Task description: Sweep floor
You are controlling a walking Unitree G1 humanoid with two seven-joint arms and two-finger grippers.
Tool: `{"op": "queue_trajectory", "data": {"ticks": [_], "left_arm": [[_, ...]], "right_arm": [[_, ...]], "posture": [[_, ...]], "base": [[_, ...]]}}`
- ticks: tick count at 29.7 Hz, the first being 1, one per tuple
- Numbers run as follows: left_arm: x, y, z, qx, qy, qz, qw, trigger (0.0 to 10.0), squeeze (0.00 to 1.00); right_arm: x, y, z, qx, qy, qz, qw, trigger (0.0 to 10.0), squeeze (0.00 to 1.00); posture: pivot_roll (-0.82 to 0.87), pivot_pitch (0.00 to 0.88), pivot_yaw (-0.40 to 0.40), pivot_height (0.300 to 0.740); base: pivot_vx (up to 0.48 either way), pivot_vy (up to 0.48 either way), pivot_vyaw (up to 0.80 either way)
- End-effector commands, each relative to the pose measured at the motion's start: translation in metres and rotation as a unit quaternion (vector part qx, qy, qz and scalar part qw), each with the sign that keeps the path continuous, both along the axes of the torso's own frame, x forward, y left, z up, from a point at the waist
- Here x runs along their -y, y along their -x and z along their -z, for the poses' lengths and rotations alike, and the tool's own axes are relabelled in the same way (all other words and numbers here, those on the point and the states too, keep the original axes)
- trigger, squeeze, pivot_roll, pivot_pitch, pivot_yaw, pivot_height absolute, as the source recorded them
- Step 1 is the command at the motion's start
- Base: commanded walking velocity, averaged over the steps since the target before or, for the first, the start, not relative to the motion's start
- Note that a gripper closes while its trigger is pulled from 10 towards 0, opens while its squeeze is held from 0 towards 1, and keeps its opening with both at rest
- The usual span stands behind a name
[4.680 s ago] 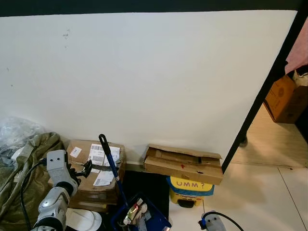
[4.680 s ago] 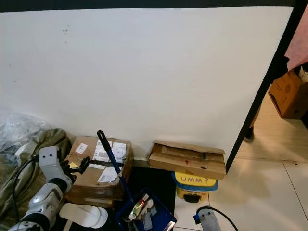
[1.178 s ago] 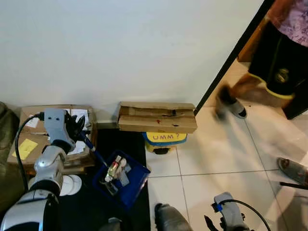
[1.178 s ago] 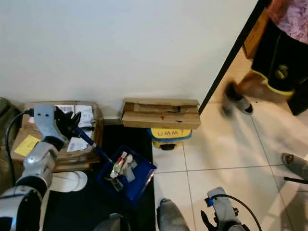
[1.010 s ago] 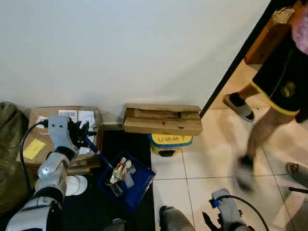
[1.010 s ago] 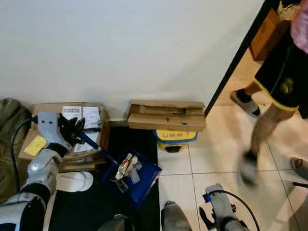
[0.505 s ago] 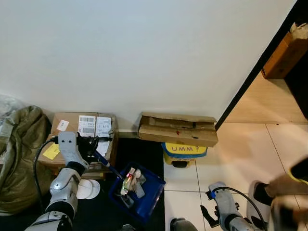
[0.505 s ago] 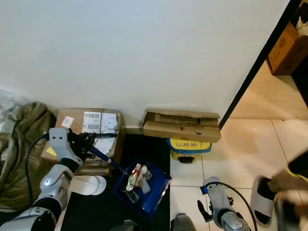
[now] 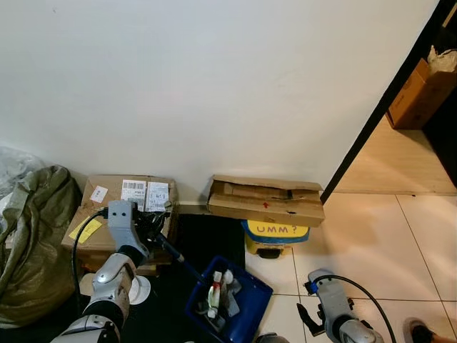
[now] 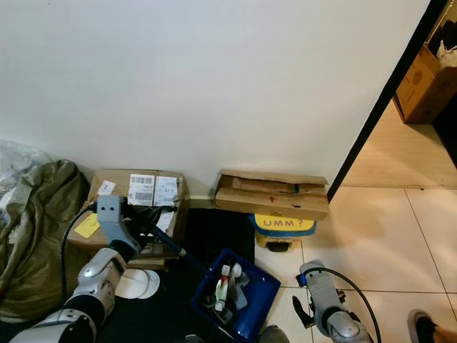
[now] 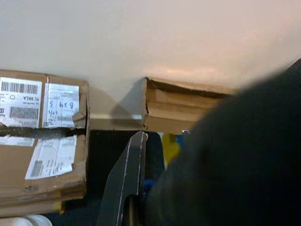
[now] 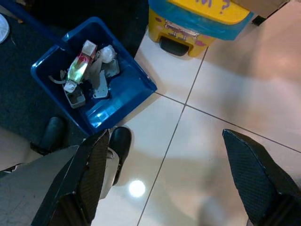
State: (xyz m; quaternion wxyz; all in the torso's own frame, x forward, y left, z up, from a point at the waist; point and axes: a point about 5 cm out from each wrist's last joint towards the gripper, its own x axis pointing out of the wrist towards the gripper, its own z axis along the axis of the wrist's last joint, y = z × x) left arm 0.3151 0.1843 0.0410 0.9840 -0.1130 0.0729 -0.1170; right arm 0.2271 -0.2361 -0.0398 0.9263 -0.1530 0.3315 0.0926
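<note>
A blue dustpan holding several bits of litter rests on the dark mat in front of me. Its long blue handle slopes up and to the left into my left gripper, which is shut on the handle's top end, just in front of the labelled cardboard boxes. In the right wrist view the dustpan lies beyond the open right gripper, whose fingers hold nothing above the pale tiles. The right gripper hangs low at the right.
A flat cardboard box lies on a yellow tub marked "UMM?" against the white wall. An olive bag fills the left corner. A black door frame opens to the right. A person's foot shows at the lower right.
The dustpan has slid right and nearer to me, its handle still in the left gripper. The person crossing on the right has moved off, leaving one foot in view. The camera shifted.
</note>
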Motion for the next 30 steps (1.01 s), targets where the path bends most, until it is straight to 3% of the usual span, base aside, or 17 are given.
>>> {"op": "queue_trajectory", "data": {"ticks": [1,19,30], "left_arm": [[0.004,0.009,0.014,-0.039,0.005,0.005,0.999,10.0,0.00],[0.007,0.020,0.029,-0.079,-0.021,0.018,0.997,10.0,0.00],[0.003,0.028,0.039,-0.104,-0.016,-0.008,0.994,10.0,0.00]], "right_arm": [[0.000,0.007,0.006,-0.020,0.002,-0.003,1.000,10.0,0.00],[-0.016,-0.002,0.005,-0.016,-0.004,0.000,1.000,10.0,0.00],[-0.025,-0.003,0.009,-0.031,-0.007,-0.003,0.999,10.0,0.00]], "posture": [[-0.25,0.164,0.039,0.740],[-0.21,0.124,0.055,0.740],[-0.18,0.080,0.033,0.740]], "base": [[0.000,0.000,0.00],[0.000,0.000,0.00],[-0.291,0.000,0.00]]}}
